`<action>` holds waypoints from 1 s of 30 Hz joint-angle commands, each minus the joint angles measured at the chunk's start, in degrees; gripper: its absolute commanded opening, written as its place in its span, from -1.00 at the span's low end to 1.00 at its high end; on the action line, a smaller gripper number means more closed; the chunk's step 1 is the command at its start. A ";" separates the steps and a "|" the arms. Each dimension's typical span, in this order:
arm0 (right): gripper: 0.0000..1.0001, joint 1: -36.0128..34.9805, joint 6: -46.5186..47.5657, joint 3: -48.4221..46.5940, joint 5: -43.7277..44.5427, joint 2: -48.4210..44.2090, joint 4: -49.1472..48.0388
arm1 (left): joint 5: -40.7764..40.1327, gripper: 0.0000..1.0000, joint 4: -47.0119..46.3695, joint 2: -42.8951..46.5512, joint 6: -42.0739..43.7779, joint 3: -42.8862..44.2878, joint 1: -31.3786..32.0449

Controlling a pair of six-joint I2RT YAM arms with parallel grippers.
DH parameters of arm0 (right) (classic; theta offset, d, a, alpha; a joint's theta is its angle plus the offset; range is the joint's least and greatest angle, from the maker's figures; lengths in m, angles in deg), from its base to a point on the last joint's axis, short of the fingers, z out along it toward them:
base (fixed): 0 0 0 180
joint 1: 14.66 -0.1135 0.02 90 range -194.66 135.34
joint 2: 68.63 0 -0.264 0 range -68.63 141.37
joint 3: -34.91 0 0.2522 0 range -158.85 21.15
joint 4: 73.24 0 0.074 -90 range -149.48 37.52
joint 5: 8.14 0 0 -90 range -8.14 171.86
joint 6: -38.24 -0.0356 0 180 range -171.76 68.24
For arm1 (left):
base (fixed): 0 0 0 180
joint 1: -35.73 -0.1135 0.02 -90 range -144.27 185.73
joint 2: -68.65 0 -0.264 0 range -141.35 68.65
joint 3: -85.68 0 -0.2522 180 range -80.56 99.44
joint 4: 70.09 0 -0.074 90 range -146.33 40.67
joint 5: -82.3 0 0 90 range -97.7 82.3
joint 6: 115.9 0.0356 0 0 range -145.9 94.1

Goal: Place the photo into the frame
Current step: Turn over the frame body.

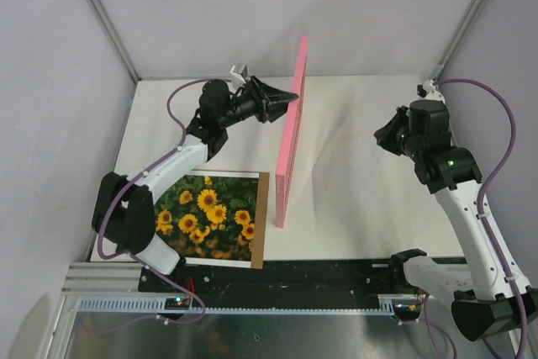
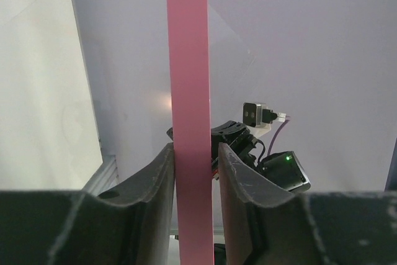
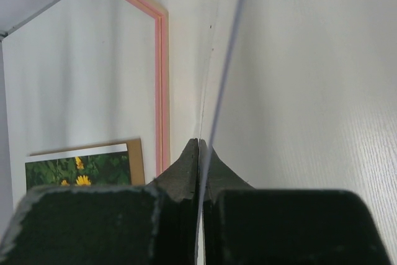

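The frame (image 1: 292, 136) is standing upright on one long edge near the middle of the worktop (image 1: 361, 199), its long axis running from the near side to the far side. Its top rail is being straddled near the middle of its length by the left hand (image 1: 292, 97). In the left wrist view the jaws are only narrowly parted. One finger (image 2: 158, 178) is touching the pink rail, and a sliver of gap is showing at the other finger (image 2: 239, 178), so the rail is being flanked rather than clamped.

The photo (image 1: 206, 212) is lying face up on the brown backing board (image 1: 262, 216) at the near left, just beside the frame's near end and on the left arm's side of it. The left arm is judged the nearer one for it.

The right hand (image 1: 384, 136) is hanging well apart on the frame's other side with its fingers pressed together. A thin bluish edge (image 3: 226, 60) is seen rising from between them, and what it is cannot be told.

The frame is judged to need laying flat, back upward, before the photo can be set in.
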 commanded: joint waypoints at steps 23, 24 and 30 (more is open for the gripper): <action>-1.00 -4.15 -1.26 -2.78 3.12 1.92 -4.47 | 6.43 0.12 18.25 4.46 20.41 6.75 -6.68; -1.00 -4.28 -1.27 -2.78 3.09 1.97 -4.52 | 6.55 0.12 18.79 4.53 20.88 6.96 -6.86; -1.00 -4.66 -1.15 -2.78 3.16 2.10 -4.65 | 7.40 0.16 21.19 4.61 23.83 8.30 -7.68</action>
